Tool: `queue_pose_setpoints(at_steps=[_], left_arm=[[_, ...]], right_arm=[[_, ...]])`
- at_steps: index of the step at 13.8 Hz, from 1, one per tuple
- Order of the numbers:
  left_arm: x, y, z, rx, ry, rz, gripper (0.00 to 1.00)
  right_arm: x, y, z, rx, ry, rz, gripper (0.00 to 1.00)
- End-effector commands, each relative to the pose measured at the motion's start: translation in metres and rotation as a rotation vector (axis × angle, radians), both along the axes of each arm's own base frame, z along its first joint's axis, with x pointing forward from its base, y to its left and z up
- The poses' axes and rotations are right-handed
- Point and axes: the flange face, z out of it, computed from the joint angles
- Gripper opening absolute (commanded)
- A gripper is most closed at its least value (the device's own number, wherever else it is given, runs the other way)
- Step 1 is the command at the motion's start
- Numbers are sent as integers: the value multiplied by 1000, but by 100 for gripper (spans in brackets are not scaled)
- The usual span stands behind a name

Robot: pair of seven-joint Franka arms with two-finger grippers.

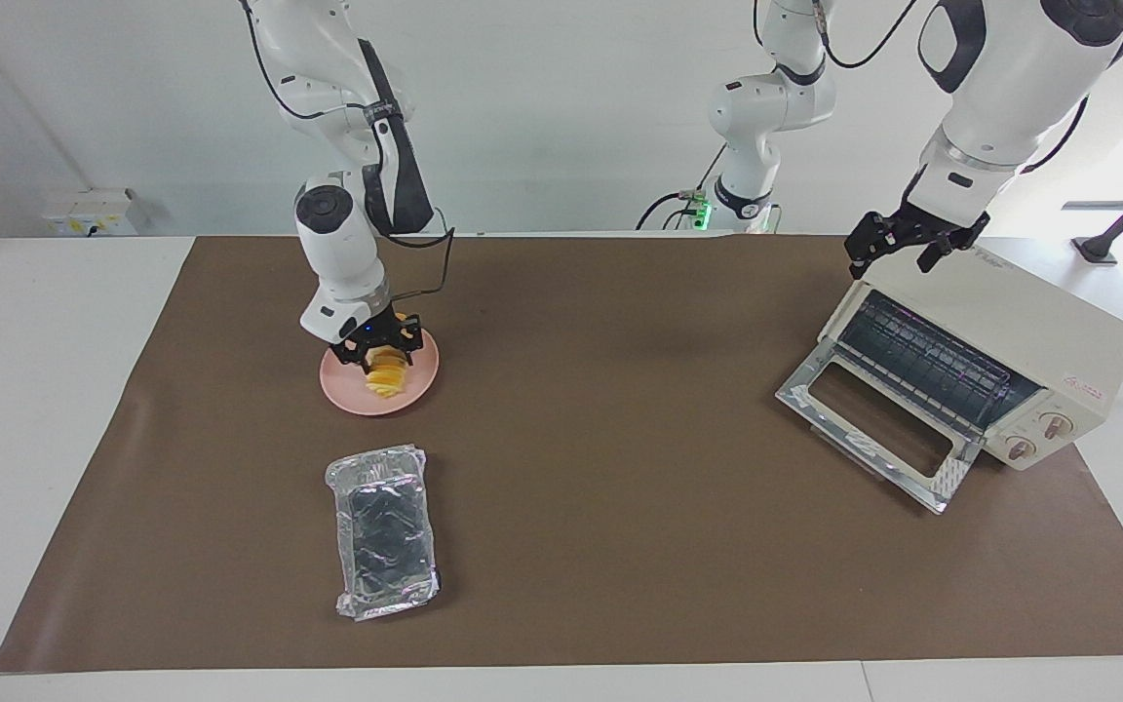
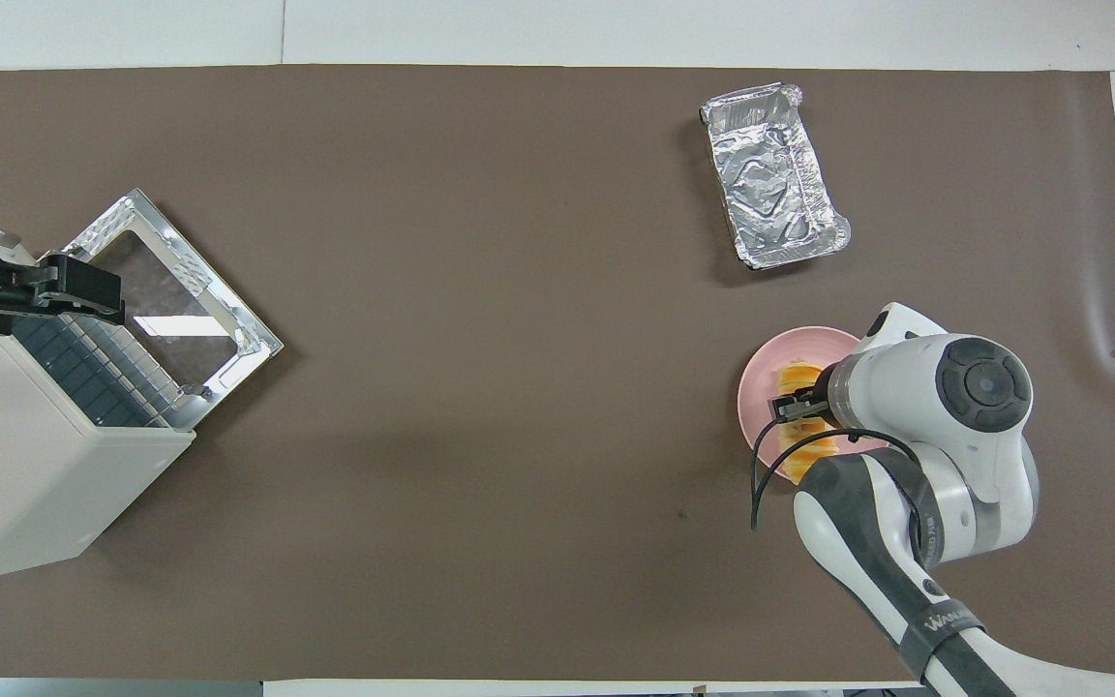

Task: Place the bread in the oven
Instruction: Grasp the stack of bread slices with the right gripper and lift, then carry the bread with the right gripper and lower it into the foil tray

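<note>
One fanned yellow-orange bread (image 1: 388,373) on pink plate (image 1: 420,388), right pincer (image 1: 377,343) gripping.

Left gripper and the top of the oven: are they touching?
Cannot tell. In the facing view the left gripper hangs at the oven's upper edge above the open door, with no gap or contact plain; overhead only overlaps them.

The scene was evenly and brightly lit from above. Soft shadows were cast on the brown mat (image 1: 620,468). A white glare patch was seen on the oven (image 2: 45,455) door glass, and glints on the foil tray (image 2: 775,174). Everything was rendered sharp, without blur.
</note>
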Motion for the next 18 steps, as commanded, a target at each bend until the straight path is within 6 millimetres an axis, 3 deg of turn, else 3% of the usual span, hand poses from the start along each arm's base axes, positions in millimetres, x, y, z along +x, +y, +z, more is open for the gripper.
queue_pose_setpoints(at_steps=[1,5,6,8,14,18], left_arm=[[-6,3,2,-12,-13,7,100],[-6,3,2,-12,-13,7,100],[-6,3,2,-12,-13,7,100],[-6,3,2,-10,-13,7,100],[-6,3,2,-10,-13,7,100],[-6,3,2,-12,-13,7,100]], right_arm=[[-6,1,-5,-2,7,28,0],[5,-14,4,-4,12,82,0],[11,-18,12,-5,26,79,0],[32,-19,48,-7,56,73,0],[125,-12,144,2,9,82,0],[173,1,162,4,-71,104,0]])
